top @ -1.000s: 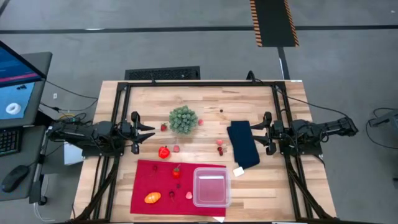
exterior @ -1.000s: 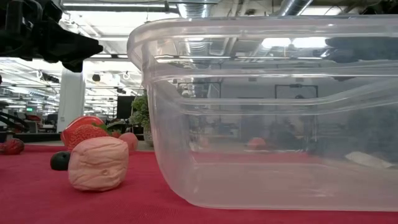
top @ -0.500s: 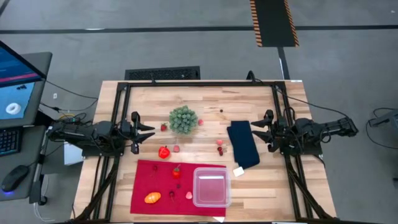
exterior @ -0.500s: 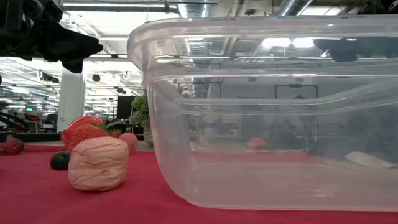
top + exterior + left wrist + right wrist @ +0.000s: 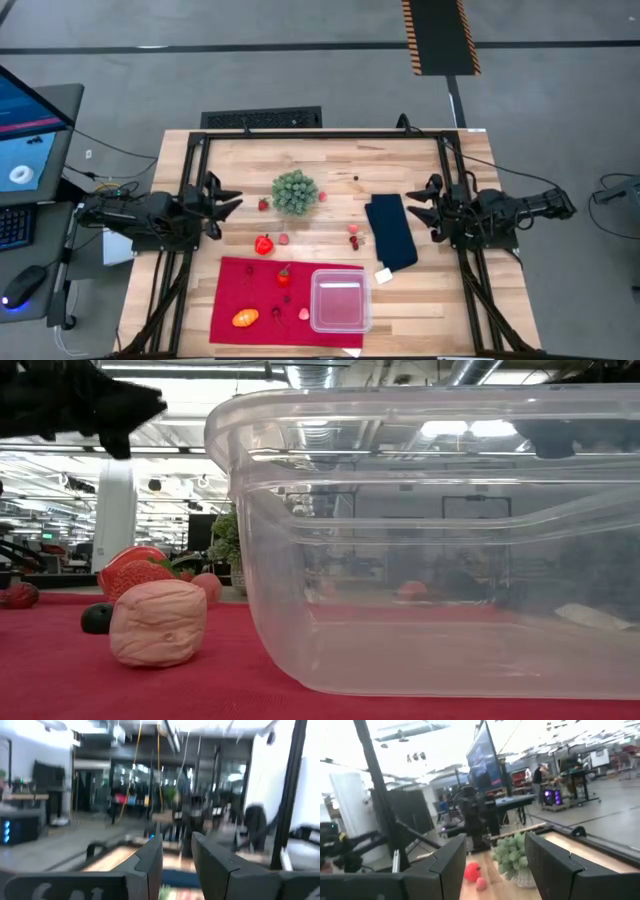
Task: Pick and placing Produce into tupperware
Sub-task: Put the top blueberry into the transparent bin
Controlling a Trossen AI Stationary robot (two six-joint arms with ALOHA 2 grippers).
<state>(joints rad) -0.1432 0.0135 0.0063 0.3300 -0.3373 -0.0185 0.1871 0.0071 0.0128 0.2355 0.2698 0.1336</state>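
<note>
Small red and orange toy produce (image 5: 284,276) lies on the flat red cloth (image 5: 232,295) at lower centre, beside the empty clear square plastic tupperware (image 5: 340,301). The pieces look light, rigid and slippery; pinch across their middles. The left hand (image 5: 226,200) is narrowly parted and empty at mid-left above the desk (image 5: 330,160); the right hand (image 5: 418,207) is open and empty at mid-right.

A green bushy ball (image 5: 295,192) is set at the far middle of the wooden table (image 5: 330,150). A dark blue folded cloth (image 5: 391,231) is laid to its right. A flat red cloth (image 5: 240,287) is spread along the near edge.
</note>
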